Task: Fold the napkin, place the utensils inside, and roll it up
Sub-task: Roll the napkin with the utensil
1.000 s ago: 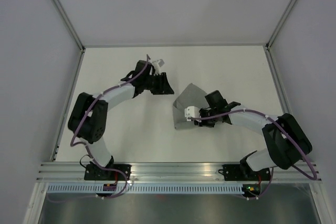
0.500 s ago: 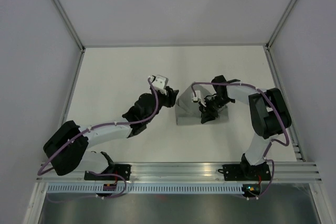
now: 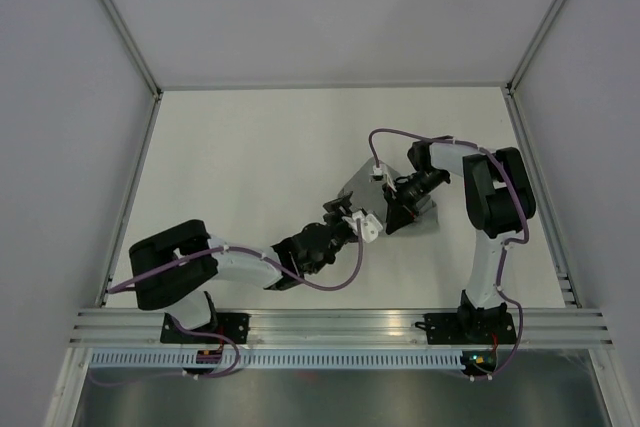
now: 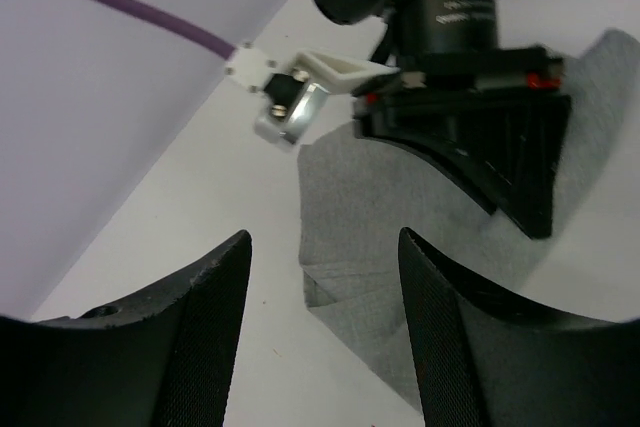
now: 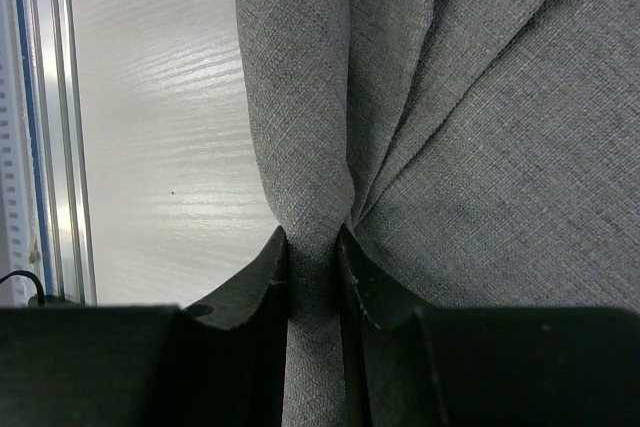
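Observation:
The grey napkin lies crumpled right of the table's middle. In the right wrist view, my right gripper is shut on a pinched fold of the napkin, with creases fanning out from the jaws. From above, the right gripper sits over the cloth's middle. My left gripper is open and empty, well above the table at a folded corner of the napkin, with the right gripper just beyond. From above, the left gripper is at the cloth's near-left edge. No utensils are in view.
The white table is walled in by grey panels with metal posts at the back corners. An aluminium rail runs along the near edge and carries both arm bases. The right arm's purple cable loops over the napkin's far side.
My left arm has risen a little and shifted over to the napkin's near-left corner. My right arm has folded back and now reaches the cloth from the far right.

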### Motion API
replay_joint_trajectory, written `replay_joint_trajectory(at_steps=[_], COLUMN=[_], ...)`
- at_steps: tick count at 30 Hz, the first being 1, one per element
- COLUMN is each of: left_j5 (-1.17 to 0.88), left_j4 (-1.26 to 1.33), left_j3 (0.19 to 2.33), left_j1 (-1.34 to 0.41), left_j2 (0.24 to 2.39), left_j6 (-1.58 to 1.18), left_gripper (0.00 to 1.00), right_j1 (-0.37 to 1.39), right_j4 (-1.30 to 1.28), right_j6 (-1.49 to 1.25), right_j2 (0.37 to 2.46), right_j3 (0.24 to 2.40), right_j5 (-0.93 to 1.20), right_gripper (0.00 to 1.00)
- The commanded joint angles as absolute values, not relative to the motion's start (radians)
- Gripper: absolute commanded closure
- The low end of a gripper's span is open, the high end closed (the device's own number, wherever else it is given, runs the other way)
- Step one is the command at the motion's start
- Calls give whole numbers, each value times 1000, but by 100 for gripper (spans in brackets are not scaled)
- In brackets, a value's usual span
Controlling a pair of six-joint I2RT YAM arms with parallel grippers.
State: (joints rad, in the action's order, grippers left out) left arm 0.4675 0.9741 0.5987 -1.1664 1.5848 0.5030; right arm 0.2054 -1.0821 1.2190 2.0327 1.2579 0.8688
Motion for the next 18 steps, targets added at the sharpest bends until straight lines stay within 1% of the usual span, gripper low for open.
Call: replay_joint_trajectory(at_steps=[1, 6, 7, 10, 18], left_j5=[465, 364, 330, 259, 172], left_j4=[985, 819, 740, 611, 549], left_j3=[624, 678, 711, 773, 856], left_j1=[-1224, -1261, -1261, -1259, -1226], left_j2=[1644, 1715, 1721, 1749, 1861], left_j6=[709, 718, 713, 690, 663], left_gripper=[34, 33, 32, 31, 30], right_j1=[199, 199, 199, 199, 201], right_j4=[-1085, -1103, -1111, -1103, -1098], right_j6=[1255, 1230, 1229, 1200, 1160], right_j2=[2079, 2111, 2120, 2155, 2184], right_j3=[1269, 1302, 1308, 1331, 1361], right_j5=[816, 805, 804, 799, 796], right_gripper=[100, 100, 100, 99, 100])
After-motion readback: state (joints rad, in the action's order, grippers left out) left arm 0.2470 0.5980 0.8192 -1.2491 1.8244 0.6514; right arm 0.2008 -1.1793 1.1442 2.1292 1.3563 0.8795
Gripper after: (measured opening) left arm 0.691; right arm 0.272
